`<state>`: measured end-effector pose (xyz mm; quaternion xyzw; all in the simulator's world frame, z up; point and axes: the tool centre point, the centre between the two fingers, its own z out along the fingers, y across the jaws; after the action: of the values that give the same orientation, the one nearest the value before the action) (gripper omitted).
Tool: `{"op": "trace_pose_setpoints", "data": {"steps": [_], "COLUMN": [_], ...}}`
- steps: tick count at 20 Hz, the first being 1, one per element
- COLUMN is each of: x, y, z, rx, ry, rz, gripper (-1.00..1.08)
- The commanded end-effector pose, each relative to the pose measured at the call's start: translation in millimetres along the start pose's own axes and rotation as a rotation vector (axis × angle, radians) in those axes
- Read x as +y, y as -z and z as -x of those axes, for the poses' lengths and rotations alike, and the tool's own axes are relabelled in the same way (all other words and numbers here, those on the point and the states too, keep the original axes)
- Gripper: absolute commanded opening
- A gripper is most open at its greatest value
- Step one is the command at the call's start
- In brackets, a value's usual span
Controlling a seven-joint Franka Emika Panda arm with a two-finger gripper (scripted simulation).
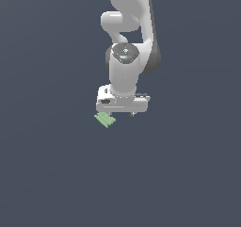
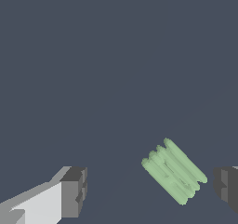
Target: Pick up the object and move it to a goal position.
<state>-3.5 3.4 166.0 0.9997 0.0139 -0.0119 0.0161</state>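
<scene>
The object [image 2: 174, 171], a small light-green ridged piece, lies flat on the dark worktop [image 1: 56, 174]; in the wrist view it sits between the two fingertips, nearer one pad than the other, with its ridges running diagonally to the closing line; in the exterior view it shows just below the pincer [image 1: 121, 113], toward the exterior view's left. The pincer is spread wide and holds nothing; both dark pads [image 2: 73, 192] stand apart from the piece. No goal marker is visible. Risk, as a judgement: because the piece is off-centre and skewed, the nearer pad would likely meet it first on closing and push or rotate it; a shallow descent could let the pads slip over the low ridges; a deep one could strike the worktop.
</scene>
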Motion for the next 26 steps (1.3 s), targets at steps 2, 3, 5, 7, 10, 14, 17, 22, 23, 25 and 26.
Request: {"op": "trace_pose_setpoints", "data": {"steps": [2, 3, 5, 7, 10, 14, 17, 22, 23, 25, 26], "x": [0, 0, -2, -4, -6, -6, -4, 2, 4, 7, 9], "y": [0, 2, 7, 15, 23, 22, 20, 12, 10, 6, 3], "z": [0, -1, -5, -11, -16, -15, -14, -11, -10, -8, -6], "rx": [0.001, 0.005, 0.018, 0.039, 0.057, 0.054, 0.055, 0.053, 0.052, 0.051, 0.050], "ry": [0.000, 0.002, 0.006, 0.013, 0.019, 0.020, 0.030, 0.067, 0.078, 0.101, 0.115], "rz": [0.000, 0.000, 0.000, -0.001, -0.001, -0.001, -0.001, 0.000, 0.000, 0.000, 0.000], "gripper": [1.00, 1.00, 1.00, 1.00, 1.00, 1.00, 1.00, 1.00, 1.00, 1.00, 1.00]}}
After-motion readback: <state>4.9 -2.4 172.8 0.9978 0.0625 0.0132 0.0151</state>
